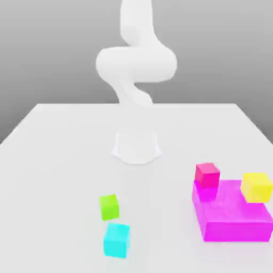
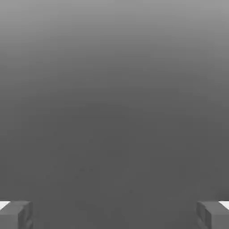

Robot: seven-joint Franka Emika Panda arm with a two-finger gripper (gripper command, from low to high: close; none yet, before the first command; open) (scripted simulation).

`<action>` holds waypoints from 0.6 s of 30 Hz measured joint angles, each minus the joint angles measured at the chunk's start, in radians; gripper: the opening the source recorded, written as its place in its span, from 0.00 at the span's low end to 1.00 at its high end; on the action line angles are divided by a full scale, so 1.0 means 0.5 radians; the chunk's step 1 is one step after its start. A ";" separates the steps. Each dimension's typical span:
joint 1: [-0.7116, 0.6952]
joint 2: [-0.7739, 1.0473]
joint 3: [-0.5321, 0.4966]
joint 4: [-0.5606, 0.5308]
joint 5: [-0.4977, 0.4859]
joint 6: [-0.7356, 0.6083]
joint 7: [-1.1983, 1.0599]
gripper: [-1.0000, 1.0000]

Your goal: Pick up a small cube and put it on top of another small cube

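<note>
My pincer (image 2: 114,215) stands wide, its two fingertips well apart at the edges of the hand view with nothing between them. I take the magenta block (image 1: 237,225) as my landmark. The cyan cube (image 1: 117,240), the one I judge I must lift, sits on the table (image 1: 64,176) well apart from that block, toward the exterior view's left. The green cube (image 1: 109,207), on which it should end up, is also on that side of the block, near the cyan one and a little closer to my base (image 1: 136,146). On top of the block rest a pink-red cube (image 1: 207,175) and a yellow cube (image 1: 256,187); I would leave both alone.

As I judge it, nothing of the stacking is done: both cubes I need are on the table. Left to me are the reach, the grip, the lift, the carry and a careful release.

The cyan cube is plain and bright, flat-faced and sharp-edged, upright, turned slightly, and looks somewhat larger than the green one, so I should centre it well.
</note>
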 joint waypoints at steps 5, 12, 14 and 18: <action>-0.025 0.375 -0.016 -0.133 -0.005 0.190 0.025 0.50; -0.055 0.882 -0.043 -0.312 -0.005 0.448 0.055 0.50; -0.062 1.027 -0.052 -0.364 -0.004 0.522 0.062 0.50; -0.084 1.318 -0.067 -0.466 0.007 0.669 0.071 0.50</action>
